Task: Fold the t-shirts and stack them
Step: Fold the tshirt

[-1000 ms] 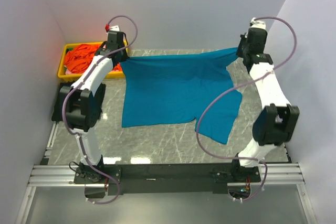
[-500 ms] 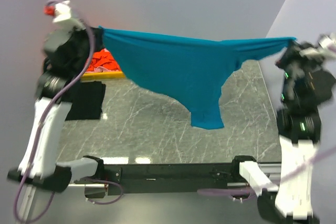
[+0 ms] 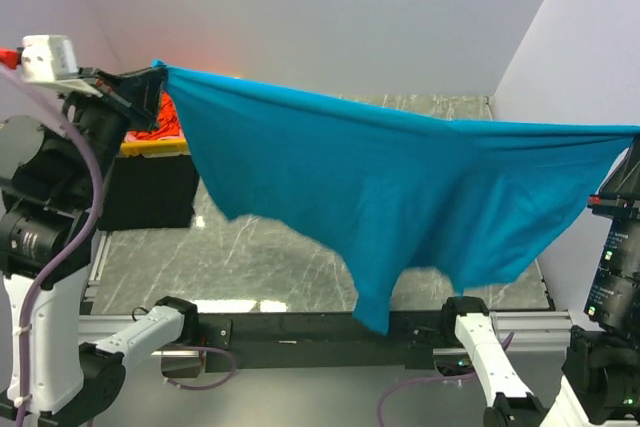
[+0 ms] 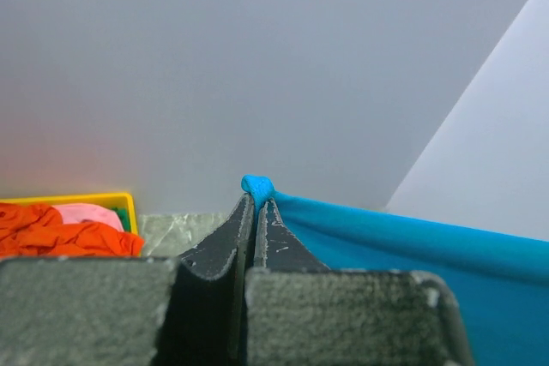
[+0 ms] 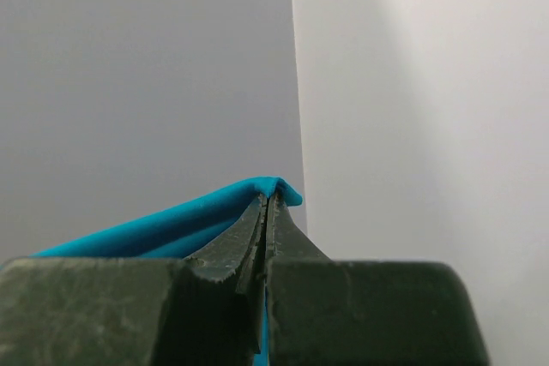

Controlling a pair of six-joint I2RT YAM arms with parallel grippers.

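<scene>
A large teal-blue t-shirt [image 3: 400, 197] hangs stretched in the air across the whole width of the table, its lower part drooping toward the near edge. My left gripper [image 3: 155, 72] is shut on its upper left corner [image 4: 257, 188], high at the left. My right gripper [image 5: 272, 196] is shut on the opposite corner [image 5: 279, 186] at the far right edge of the top view. A black t-shirt [image 3: 150, 192] lies flat on the table at the left. Orange-red [image 4: 51, 233] and pink [image 4: 86, 213] shirts lie in the tray.
A yellow plastic tray [image 3: 150, 147] with the bright shirts stands at the back left against the wall. Grey marbled tabletop [image 3: 270, 257] shows under the hanging shirt. Walls close in at the back and both sides.
Both arms have risen and come toward the camera, lifting the teal-blue shirt fully off the table and stretching it wider. It now hangs higher and nearer than half a second ago.
</scene>
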